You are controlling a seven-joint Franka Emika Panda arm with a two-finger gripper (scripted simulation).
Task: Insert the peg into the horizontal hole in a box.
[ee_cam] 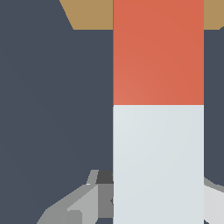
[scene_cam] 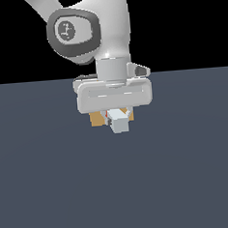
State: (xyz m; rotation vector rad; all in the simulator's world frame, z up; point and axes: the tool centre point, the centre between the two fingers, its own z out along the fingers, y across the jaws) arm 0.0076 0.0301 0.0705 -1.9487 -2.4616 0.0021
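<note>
Peg (ee_cam: 158,109): long square-sectioned bar. In my wrist view one end is orange-red and the rest is white to pale grey, with a sharp straight boundary between the two colours.
Peg, exterior view: only the pale end (scene_cam: 119,121) shows clearly, a small light block just under my hand; a thin sliver of red is visible beside it.
Peg position: held off the floor, directly below my wrist, with its orange-red end pointing toward the box.
Box (scene_cam: 97,118): tan, wood-coloured block, mostly hidden behind my hand and the peg in the exterior view; tan patches show on both sides of the peg.
Box, wrist view: a tan band (ee_cam: 89,14) lies at the far end of the peg, cut across by the orange-red section.
Hole: not visible in either view; the peg and my hand cover the middle of the box face.
Box contents: I cannot tell whether the peg tip is inside the box or only in front of it.
Gripper (scene_cam: 117,116): my fingers are closed against the white section of the peg and hold it; grey finger (ee_cam: 83,203) parts appear on either side of the bar in the wrist view.
Floor (scene_cam: 189,178): flat dark blue-grey surface under the box and the peg.
Arm (scene_cam: 99,25): white and grey links come down from above to my hand.
</note>
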